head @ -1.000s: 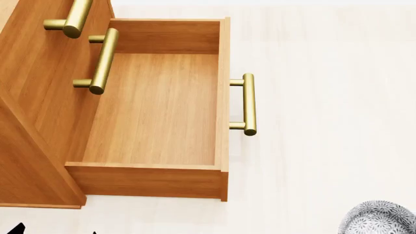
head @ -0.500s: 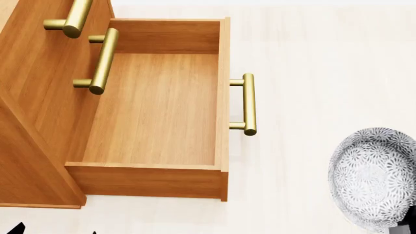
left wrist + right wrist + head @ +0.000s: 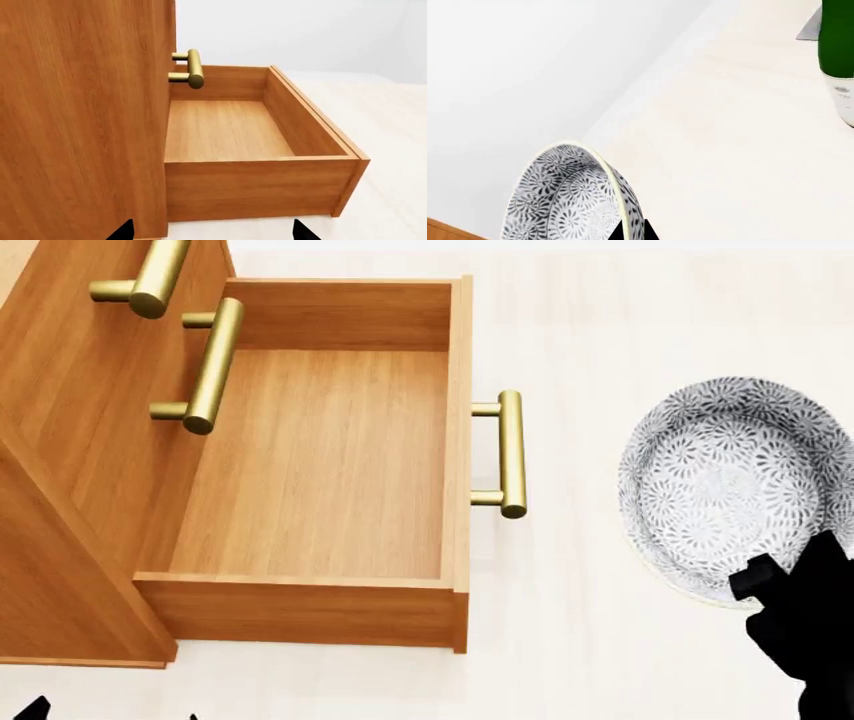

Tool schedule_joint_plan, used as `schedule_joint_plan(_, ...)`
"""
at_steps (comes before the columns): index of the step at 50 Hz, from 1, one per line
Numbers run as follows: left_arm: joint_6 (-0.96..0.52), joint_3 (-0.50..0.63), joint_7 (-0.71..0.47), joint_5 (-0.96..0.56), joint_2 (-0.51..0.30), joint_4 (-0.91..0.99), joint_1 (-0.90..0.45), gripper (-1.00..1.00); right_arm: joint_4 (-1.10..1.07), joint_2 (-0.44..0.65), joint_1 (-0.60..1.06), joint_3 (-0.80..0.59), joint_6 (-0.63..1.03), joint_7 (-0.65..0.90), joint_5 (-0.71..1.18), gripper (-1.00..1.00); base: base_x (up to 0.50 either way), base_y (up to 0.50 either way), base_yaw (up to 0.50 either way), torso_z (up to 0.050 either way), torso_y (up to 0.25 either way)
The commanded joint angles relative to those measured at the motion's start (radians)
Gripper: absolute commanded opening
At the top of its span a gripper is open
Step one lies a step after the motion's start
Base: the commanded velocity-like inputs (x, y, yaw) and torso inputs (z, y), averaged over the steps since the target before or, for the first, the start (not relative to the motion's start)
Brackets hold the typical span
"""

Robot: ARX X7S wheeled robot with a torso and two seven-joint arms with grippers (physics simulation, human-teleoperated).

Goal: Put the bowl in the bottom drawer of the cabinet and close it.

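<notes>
The bowl, white with a grey-blue flower pattern, hangs over the pale floor to the right of the drawer, with its inside facing the head camera. My right gripper is shut on its near rim. In the right wrist view the black fingertips pinch the rim of the bowl. The bottom drawer of the cabinet is pulled out and empty, its brass handle pointing toward the bowl. My left gripper stands open low by the drawer's side wall, holding nothing.
Two upper drawer handles stick out over the open drawer's left edge. A green bottle with a white base stands on the floor, seen only in the right wrist view. Pale floor surrounds the cabinet.
My right gripper has carried the bowl up from the bottom right corner of the head view and leftward, nearer the drawer handle. The drawer and left arm have not moved.
</notes>
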Motion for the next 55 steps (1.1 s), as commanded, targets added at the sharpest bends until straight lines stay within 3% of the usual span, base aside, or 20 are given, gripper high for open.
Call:
schedule_joint_plan(1, 0.006, -0.002, -0.002, -0.001, -0.003, -0.002, 0.002, 1.00, 0.002, 0.066, 0.157, -0.094, 0.063, 0.090, 0.021, -1.00, 0.00, 0.00, 0.00, 0.000, 0.000)
schedule_joint_plan(18, 0.008, -0.005, -0.005, -0.006, -0.007, 0.003, 0.001, 1.00, 0.092, 0.095, 0.363, -0.247, 0.150, 0.153, -0.047, -1.00, 0.00, 0.00, 0.00, 0.000, 0.000)
schedule_joint_plan(26, 0.015, -0.006, -0.003, -0.003, -0.009, -0.005, 0.002, 1.00, 0.171, 0.086, 0.508, -0.338, 0.222, 0.249, 0.007, -1.00, 0.00, 0.00, 0.00, 0.000, 0.001)
schedule_joint_plan(32, 0.004, -0.007, -0.011, -0.006, -0.010, -0.002, -0.003, 1.00, 0.300, 0.059, 0.686, -0.439, 0.321, 0.344, 0.200, -1.00, 0.00, 0.00, 0.00, 0.000, 0.000)
schedule_joint_plan(47, 0.003, -0.013, -0.016, -0.015, -0.012, -0.006, -0.007, 1.00, 0.550, -0.019, 0.955, -0.585, 0.404, 0.424, 0.242, -1.00, 0.00, 0.00, 0.00, 0.000, 0.001)
schedule_joint_plan(55, 0.007, -0.011, -0.014, -0.013, -0.011, -0.009, -0.006, 1.00, 0.692, -0.047, 1.105, -0.673, 0.457, 0.653, 0.294, -1.00, 0.00, 0.00, 0.00, 0.000, 0.000)
